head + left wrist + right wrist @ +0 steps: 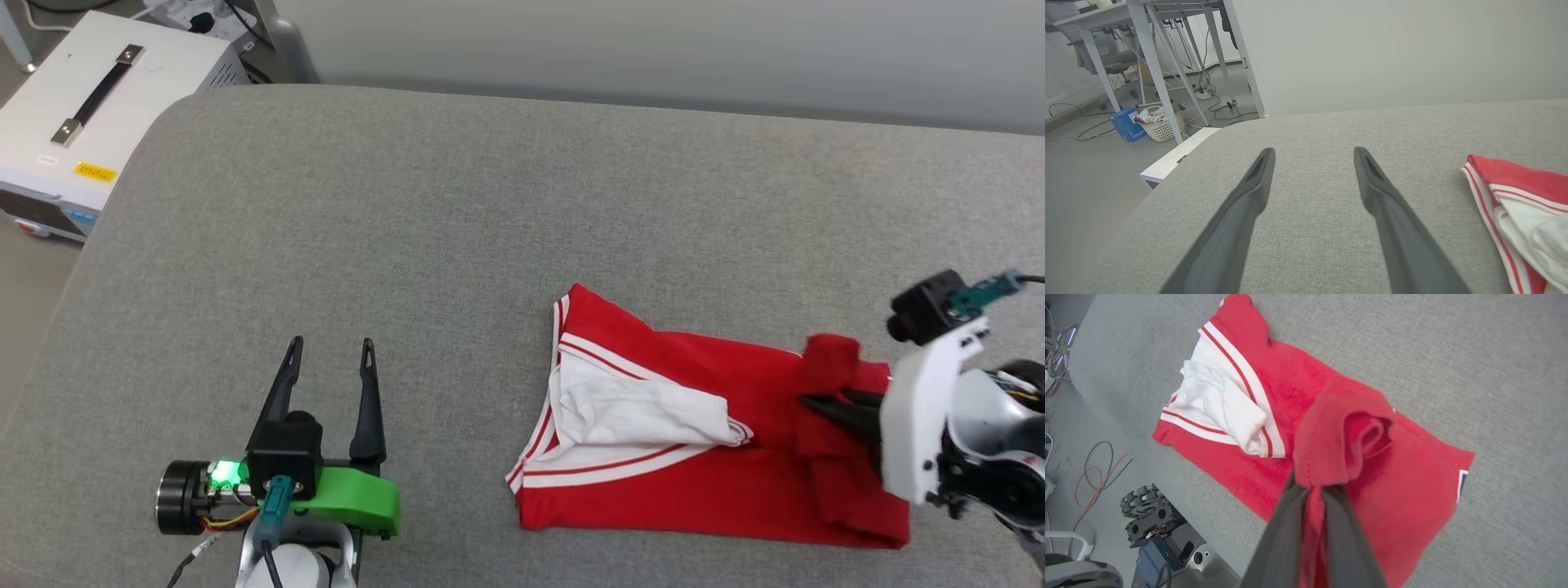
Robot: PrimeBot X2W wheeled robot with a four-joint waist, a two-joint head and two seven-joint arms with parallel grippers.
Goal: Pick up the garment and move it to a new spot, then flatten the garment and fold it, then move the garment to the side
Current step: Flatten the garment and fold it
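From the head we look forward and steeply down over the grey cushion [408, 204], far edge near the top. Our left wrist camera sits low, just over that fabric, facing along the left gripper [1313, 153] toward a wall [1392, 49] and desk legs [1149, 61]. Our right wrist camera looks down from close above the garment [1412, 477]. All three views share its white sleeve [637, 408], and the first two a white box [90, 90]

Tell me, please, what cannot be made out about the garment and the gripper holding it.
- Head view: any front print on the garment is hidden by its folds.
- Right wrist view: the right gripper has its fingertips buried in bunched red cloth.
- Left wrist view: the picture edge cuts the garment off past its striped trim.
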